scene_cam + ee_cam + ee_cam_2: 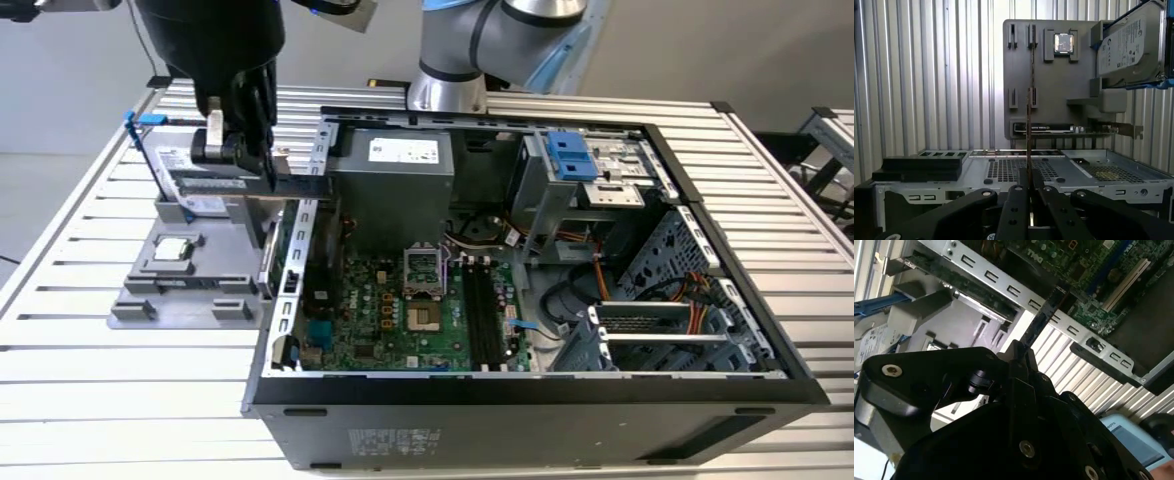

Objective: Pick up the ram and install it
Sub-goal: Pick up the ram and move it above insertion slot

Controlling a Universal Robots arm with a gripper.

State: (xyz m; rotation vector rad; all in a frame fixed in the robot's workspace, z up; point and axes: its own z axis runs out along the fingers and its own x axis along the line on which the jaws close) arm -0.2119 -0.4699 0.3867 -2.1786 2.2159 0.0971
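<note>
**Fig.** Gripper (247, 162) clamped on the ram (1028, 125), held over the grey parts holder (187, 290) by the slatted table's (80, 380) edge at the exterior view's left; pickup judged done. To the right, the open computer case (534, 388): its black motherboard slots (483, 315) stand empty, so installation remains.

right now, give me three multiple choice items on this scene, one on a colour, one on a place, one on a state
1. The hard drive has a frame that is: A red, B blue, C yellow
2. The processor chip sits: A on the grey fixture, B on the hard drive, C in the jaws
3. The gripper is: A wide open, B shut on the ram, C shut on the chip

1 B, blue rails edge the drive
2 A, it lies in a fixture pocket
3 B, the stick runs out from between the jaws
</note>
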